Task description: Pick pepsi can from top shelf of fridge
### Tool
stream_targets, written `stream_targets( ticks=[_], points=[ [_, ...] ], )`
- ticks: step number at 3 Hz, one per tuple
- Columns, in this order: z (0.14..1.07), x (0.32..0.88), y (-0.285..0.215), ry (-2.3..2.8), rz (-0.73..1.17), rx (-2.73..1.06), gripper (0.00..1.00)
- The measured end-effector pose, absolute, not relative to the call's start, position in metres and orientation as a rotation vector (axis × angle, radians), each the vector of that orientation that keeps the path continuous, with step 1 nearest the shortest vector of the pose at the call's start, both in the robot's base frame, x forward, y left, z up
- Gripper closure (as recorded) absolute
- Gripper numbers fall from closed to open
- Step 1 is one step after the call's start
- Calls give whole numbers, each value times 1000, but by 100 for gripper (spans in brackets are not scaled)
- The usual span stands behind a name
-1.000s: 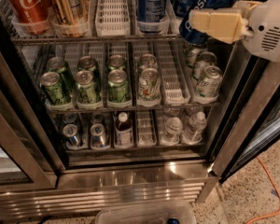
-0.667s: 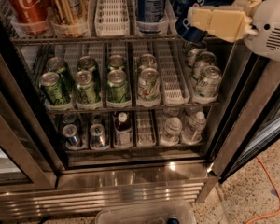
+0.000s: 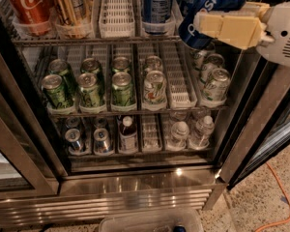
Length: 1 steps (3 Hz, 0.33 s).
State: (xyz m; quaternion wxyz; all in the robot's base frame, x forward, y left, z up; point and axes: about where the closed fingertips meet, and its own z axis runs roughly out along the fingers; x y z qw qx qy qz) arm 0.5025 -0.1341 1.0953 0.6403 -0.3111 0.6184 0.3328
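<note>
When you look at the tool (image 3: 203, 23) now, what is new, Sam?

Not much, Ben. It has gone a tiny bit to the right since a second ago. The pepsi can (image 3: 210, 4) went with it.

So is the tool holding the can?

I think so. One pale finger lies flat across the front of the blue can, and the can leans over a lot. A can left alone would not lean like that, so I think the tool is squeezed tight on it.

Where is the can?

Up at the right end of the top shelf (image 3: 87, 40), near the open side of the fridge (image 3: 135, 192). Its top leans to the right. I cannot see if its bottom is off the shelf yet.

Is it the right can?

Yes. It says "pepsi" in white. The red Coca-Cola can (image 3: 29, 4) and the gold can (image 3: 72, 4) stand far to the left, and nothing is touching them.

What is left to do?

I think the can has to come all the way out. Another blue can (image 3: 157, 4) stands close by, so the tool should not bump it.
</note>
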Motion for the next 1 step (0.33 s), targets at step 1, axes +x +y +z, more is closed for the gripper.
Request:
stream_targets(
  ticks=[1],
  points=[
    [1095,502,-134,1410,759,-710,100]
  ],
)
